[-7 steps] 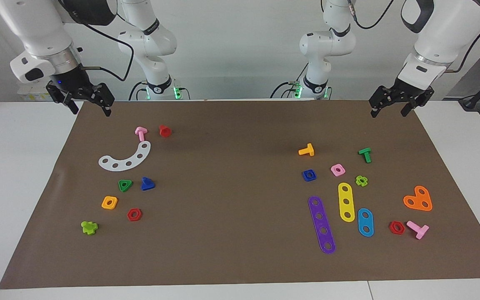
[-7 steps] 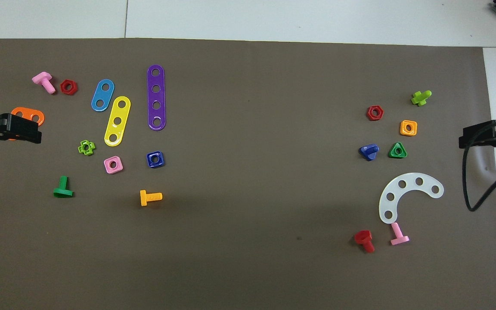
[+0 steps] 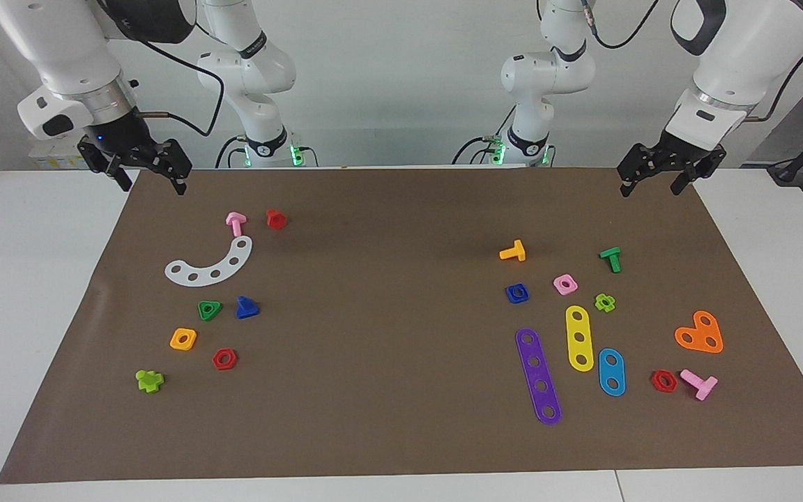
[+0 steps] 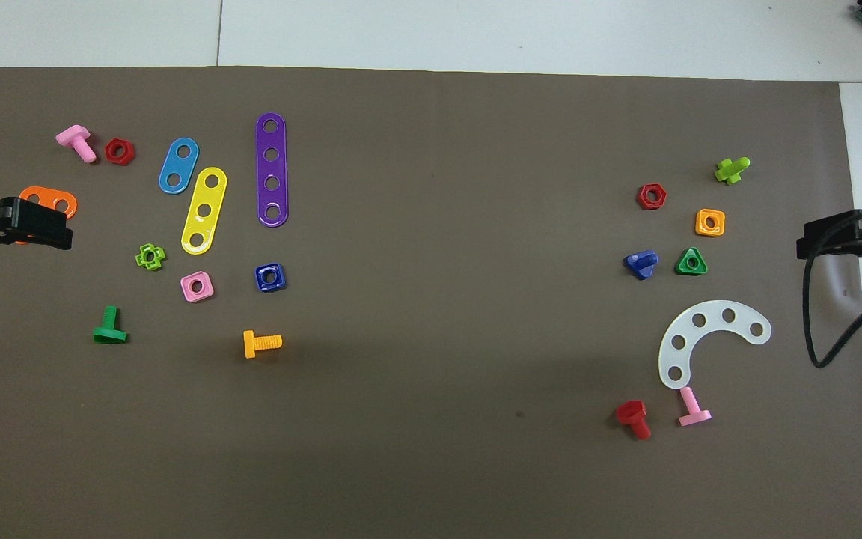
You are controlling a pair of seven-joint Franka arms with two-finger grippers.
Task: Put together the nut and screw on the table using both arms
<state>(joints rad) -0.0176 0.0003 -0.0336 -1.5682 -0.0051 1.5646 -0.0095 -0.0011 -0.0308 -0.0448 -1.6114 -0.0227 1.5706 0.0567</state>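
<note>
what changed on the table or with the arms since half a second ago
Nothing visibly changed. The left gripper and right gripper hang open and empty over the mat's corners nearest the robots, as before. The blue nut and blue screw lie untouched where they were, at opposite ends of the table.

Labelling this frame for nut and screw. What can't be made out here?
- Orange heart plate: overhead view, partly covered by the raised left gripper.
- Left gripper and right gripper: overhead view, cut off by the side edges.
- Blue screw: shaft too small to read in either view.
- Blue nut: any thread in its hole too small to see.
</note>
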